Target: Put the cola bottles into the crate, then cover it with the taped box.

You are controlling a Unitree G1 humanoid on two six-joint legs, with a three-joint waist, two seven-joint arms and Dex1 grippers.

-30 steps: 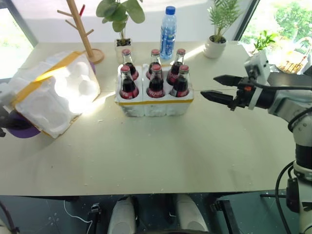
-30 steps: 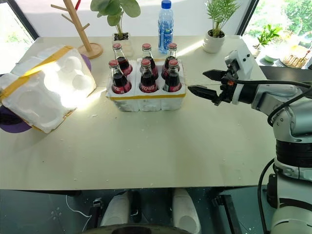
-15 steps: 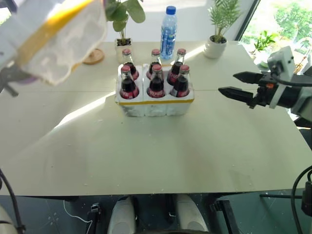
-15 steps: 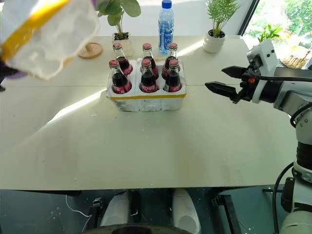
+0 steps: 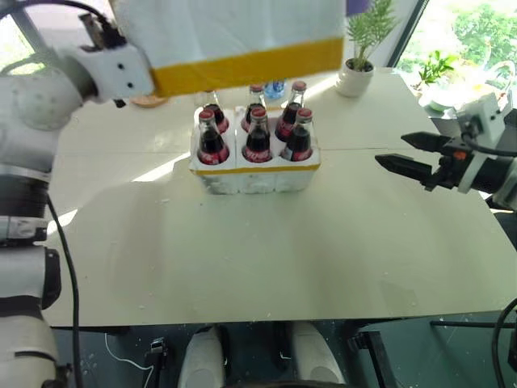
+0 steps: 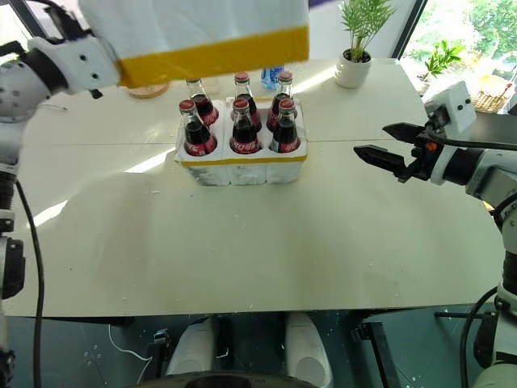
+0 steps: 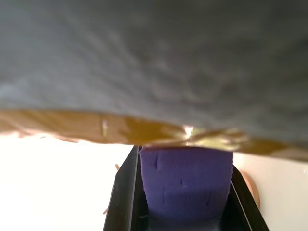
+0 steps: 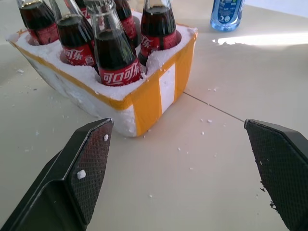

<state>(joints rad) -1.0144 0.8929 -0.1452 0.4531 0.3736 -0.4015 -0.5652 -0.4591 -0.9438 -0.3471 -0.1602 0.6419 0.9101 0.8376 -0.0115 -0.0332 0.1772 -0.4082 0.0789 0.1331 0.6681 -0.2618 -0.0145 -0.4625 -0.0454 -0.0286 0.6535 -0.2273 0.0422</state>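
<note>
a bright, sunlit room, more office or demo space than kitchen: one wide pale table (image 5: 242, 259) by big windows with greenery outside at two o'clock, a potted plant (image 5: 361, 48) in a white pot at one o'clock, cables trailing on the dark floor underneath.

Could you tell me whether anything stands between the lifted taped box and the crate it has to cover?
Nothing visible does. The taped box, held by the left gripper, hangs above and behind the crate; only the six cola bottles in its wells stand beneath it. The open right gripper waits off to the side.
</note>
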